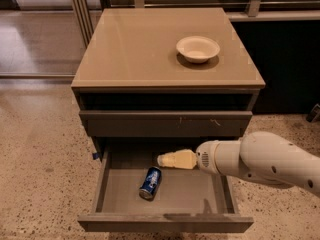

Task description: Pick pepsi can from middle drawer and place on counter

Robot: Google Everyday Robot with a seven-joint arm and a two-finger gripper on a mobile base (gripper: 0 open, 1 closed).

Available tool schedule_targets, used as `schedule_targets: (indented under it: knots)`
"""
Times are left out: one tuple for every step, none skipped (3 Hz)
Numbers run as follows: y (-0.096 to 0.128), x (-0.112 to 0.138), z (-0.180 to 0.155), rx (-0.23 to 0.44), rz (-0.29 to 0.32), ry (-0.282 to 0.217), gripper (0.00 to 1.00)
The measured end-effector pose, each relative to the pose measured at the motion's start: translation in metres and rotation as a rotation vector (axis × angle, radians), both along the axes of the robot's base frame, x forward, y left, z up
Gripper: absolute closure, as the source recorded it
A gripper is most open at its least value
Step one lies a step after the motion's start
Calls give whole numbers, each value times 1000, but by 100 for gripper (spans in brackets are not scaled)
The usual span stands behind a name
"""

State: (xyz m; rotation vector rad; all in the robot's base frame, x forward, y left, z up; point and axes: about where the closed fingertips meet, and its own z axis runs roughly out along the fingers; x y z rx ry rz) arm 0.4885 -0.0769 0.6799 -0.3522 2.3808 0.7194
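Note:
The pepsi can lies on its side on the grey floor of the open middle drawer, left of centre, its silver end toward the front. My gripper reaches in from the right on a white arm and hangs over the back of the drawer, just above and slightly right of the can, apart from it. The glossy tan counter tops the cabinet.
A cream bowl sits on the counter at the right rear. A shut drawer front with pale scratch marks is above the open drawer. Speckled floor surrounds the cabinet. Rails and a dark panel stand behind.

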Motion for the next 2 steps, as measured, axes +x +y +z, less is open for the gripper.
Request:
schedule_targets:
  knots:
    - [23, 0, -43, 27, -1, -2, 0]
    - [48, 5, -71, 34, -13, -39, 0]
